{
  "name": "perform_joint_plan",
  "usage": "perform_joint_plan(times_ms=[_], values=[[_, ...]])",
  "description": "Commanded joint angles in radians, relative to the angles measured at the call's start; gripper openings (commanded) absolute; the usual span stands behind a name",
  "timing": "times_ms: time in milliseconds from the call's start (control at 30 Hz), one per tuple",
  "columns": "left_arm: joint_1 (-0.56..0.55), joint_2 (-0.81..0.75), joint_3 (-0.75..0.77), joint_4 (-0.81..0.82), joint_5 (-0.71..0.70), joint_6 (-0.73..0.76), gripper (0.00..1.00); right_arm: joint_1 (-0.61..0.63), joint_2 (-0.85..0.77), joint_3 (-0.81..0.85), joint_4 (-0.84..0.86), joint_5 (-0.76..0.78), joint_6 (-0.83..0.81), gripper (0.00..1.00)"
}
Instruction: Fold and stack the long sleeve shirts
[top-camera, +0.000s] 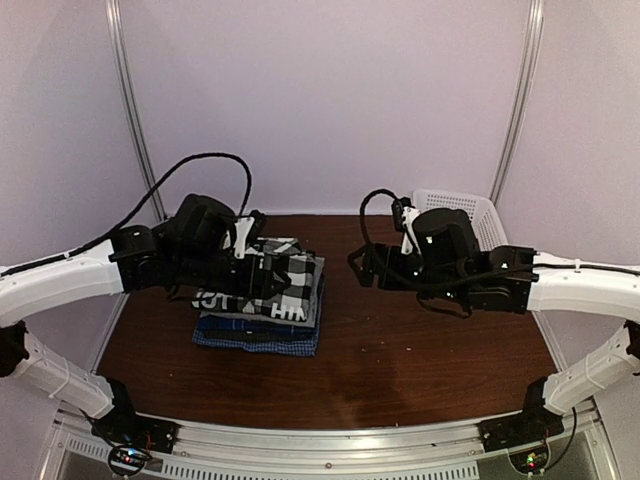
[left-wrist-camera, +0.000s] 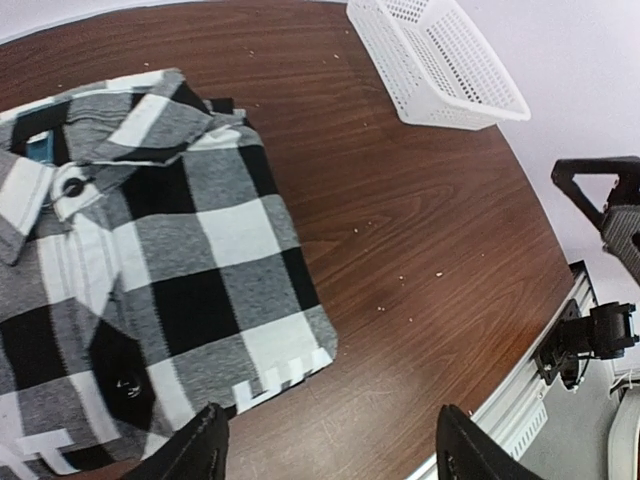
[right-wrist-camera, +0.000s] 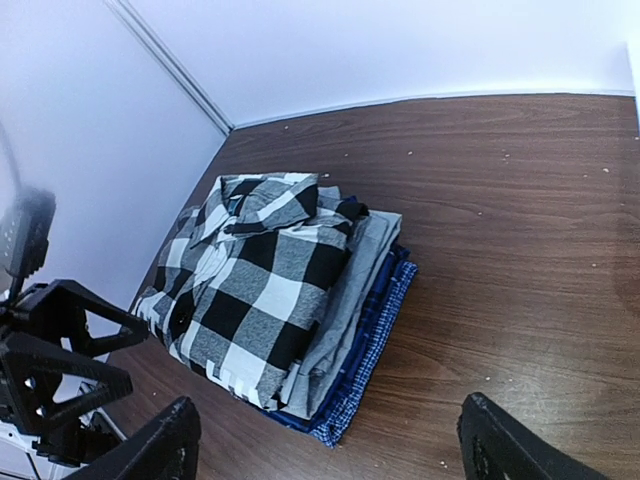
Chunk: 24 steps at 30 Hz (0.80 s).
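Note:
A stack of folded shirts lies left of the table's middle. The black-and-white check shirt (top-camera: 272, 283) is on top, also in the left wrist view (left-wrist-camera: 150, 270) and the right wrist view (right-wrist-camera: 255, 280). Under it lie a plain grey shirt (right-wrist-camera: 350, 300), a dark blue one and a blue-checked one (right-wrist-camera: 375, 350) at the bottom (top-camera: 255, 338). My left gripper (left-wrist-camera: 330, 445) is open and empty, hovering over the stack's edge. My right gripper (right-wrist-camera: 325, 440) is open and empty, raised over the table to the right of the stack.
A white plastic lattice basket (top-camera: 468, 213) stands at the back right, also in the left wrist view (left-wrist-camera: 440, 60). The brown wooden table (top-camera: 420, 350) has a metal rail along its near edge. White walls close in the back and sides.

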Motion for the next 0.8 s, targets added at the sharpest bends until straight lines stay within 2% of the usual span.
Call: perform_joint_plan(times_ms=[0,100,267,533,767], values=[[-0.090,0.105,0.065,0.104,-0.034,-0.043,0.74,-0.013,-0.093,-0.038,-0.079,0.104,0.012,0.92],[-0.155,0.204,0.106,0.127,-0.034,-0.056,0.76,-0.019,-0.149,-0.058,-0.106,0.129,0.022,0.99],[-0.225,0.375,0.210,0.141,-0.035,-0.064,0.78,-0.023,-0.233,-0.075,-0.137,0.157,0.043,1.00],[-0.235,0.619,0.372,0.140,-0.034,-0.043,0.83,-0.022,-0.299,-0.088,-0.189,0.185,0.063,1.00],[-0.228,0.838,0.573,0.056,-0.078,-0.007,0.86,-0.022,-0.308,-0.090,-0.204,0.184,0.070,1.00]])
